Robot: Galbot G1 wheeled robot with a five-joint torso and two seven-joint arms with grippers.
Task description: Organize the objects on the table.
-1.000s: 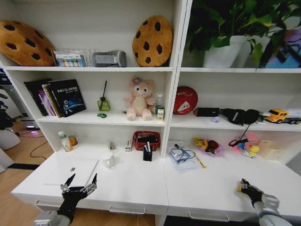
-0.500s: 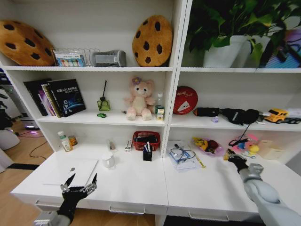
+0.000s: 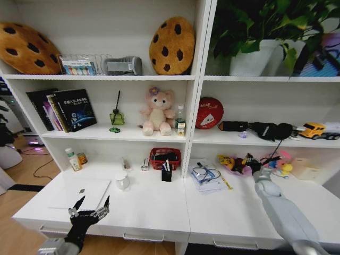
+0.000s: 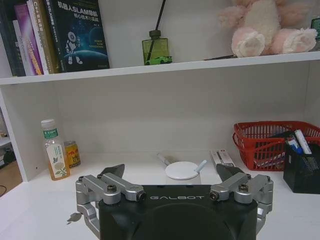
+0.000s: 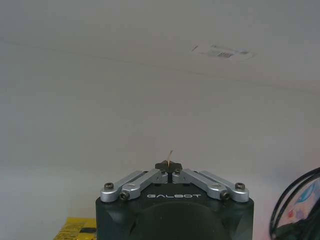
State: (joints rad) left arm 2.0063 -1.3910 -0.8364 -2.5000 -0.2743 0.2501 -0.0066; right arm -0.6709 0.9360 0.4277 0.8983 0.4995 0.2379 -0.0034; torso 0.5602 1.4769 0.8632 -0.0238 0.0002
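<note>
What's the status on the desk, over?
Left gripper open, parked at table front edge by laptop. Right gripper shut, at yellow packet.

The left end effector (image 3: 89,207) is positioned low with its fingers spread wide apart, while the right arm is extended forward, its end effector (image 3: 249,161) with fingers pressed together.

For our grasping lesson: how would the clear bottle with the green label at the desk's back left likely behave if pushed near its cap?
The bottle stands tall and narrow, so it would probably tip rather than slide. It looks like thin plastic, so probably light. Once down, its round body could roll.
</note>
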